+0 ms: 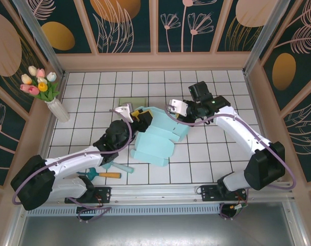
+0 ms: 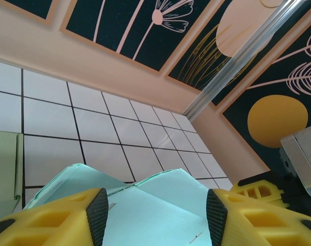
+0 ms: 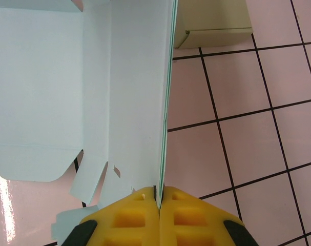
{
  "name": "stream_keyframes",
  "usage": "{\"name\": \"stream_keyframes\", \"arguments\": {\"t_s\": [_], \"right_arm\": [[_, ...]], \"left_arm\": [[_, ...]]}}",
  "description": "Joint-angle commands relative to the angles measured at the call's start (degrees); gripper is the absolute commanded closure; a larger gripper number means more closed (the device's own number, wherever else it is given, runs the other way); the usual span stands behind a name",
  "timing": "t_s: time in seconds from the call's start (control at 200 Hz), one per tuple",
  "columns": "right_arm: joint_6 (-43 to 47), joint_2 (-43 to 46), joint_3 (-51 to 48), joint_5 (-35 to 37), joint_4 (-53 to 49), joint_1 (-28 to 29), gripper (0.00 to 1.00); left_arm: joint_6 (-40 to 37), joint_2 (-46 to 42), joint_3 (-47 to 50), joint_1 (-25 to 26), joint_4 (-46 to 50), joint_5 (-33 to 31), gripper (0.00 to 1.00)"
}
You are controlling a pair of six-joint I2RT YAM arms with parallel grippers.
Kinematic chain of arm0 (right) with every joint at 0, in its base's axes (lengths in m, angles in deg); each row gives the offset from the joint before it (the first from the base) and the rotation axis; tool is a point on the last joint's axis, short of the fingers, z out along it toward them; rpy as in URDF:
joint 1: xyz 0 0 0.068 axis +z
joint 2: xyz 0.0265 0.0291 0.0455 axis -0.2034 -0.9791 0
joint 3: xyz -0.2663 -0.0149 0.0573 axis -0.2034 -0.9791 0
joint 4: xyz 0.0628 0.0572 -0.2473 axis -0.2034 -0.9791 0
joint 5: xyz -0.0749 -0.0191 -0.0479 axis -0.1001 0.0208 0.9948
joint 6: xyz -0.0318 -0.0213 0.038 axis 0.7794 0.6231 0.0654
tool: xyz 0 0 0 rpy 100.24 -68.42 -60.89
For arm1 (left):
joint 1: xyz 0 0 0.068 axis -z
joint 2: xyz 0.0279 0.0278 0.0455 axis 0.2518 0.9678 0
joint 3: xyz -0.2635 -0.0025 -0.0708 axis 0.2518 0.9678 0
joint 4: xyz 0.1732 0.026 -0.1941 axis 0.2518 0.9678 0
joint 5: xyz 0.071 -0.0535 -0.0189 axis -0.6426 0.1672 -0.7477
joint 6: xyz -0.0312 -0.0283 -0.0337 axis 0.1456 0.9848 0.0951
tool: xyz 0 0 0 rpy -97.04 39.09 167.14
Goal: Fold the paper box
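The pale teal paper box (image 1: 160, 137) lies partly unfolded on the white tiled table, its flaps spread toward the front. My left gripper (image 1: 140, 117) is at the box's left end. In the left wrist view it stands open (image 2: 157, 218), with the yellow fingers (image 2: 97, 218) wide apart on either side of a creased teal panel (image 2: 160, 205). My right gripper (image 1: 180, 114) is at the box's right end. There it is shut (image 3: 159, 197) on the thin upright edge of a box wall (image 3: 129, 92).
A green box (image 1: 132, 101) lies just behind the teal box; it is also seen in the right wrist view (image 3: 211, 20). A white vase of tulips (image 1: 57, 108) stands at the far left. An orange-handled tool (image 1: 108, 175) lies near the front left. Walls enclose the table.
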Motion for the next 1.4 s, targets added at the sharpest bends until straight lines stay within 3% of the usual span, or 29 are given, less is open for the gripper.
{"name": "stream_keyframes", "arguments": {"t_s": [0.0, 0.105, 0.19, 0.37, 0.756, 0.921, 1.061, 1.396], "right_arm": [[-0.49, 1.1, -0.83, -1.67, 0.21, 0.36, 1.0], [-0.61, 1.1, -0.91, -1.67, 0.38, 0.38, 1.0], [-0.56, 0.83, -0.92, -1.83, 0.43, 0.36, 1.0], [-0.39, 0.49, -0.95, -2.02, 0.83, 0.36, 1.0], [-0.25, 0.24, -1.44, -3.64, 2.06, 0.45, 1.0], [-0.57, 0.13, -1.29, -2.72, 1.89, 0.44, 1.0], [-0.82, 0.13, -1.2, -2.81, 2.06, 0.45, 1.0], [-1.35, -0.13, -1.35, -2.37, 2.08, 0.45, 1.0]], "left_arm": [[0.33, 0.77, -2.12, -0.35, -1.63, 1.59, 0.45], [0.47, 2.75, -2.69, -0.4, -3.64, 4.73, 0.49], [0.23, 4.41, -3.2, -0.38, -5.98, 8.77, 0.59], [-0.39, 7.38, -3.94, -0.4, -9.35, 14.07, 0.66], [-2.37, 7.31, -4.2, -0.43, -7.67, 9.95, 0.62], [-2.85, 1.37, -1.56, -0.36, -2.82, 5.02, 0.62], [-2.39, -3.36, 1.97, -0.44, 0.77, 4.48, 0.61], [-1.17, -2.34, 11.18, -0.27, -5.86, 16.89, 0.56]]}}
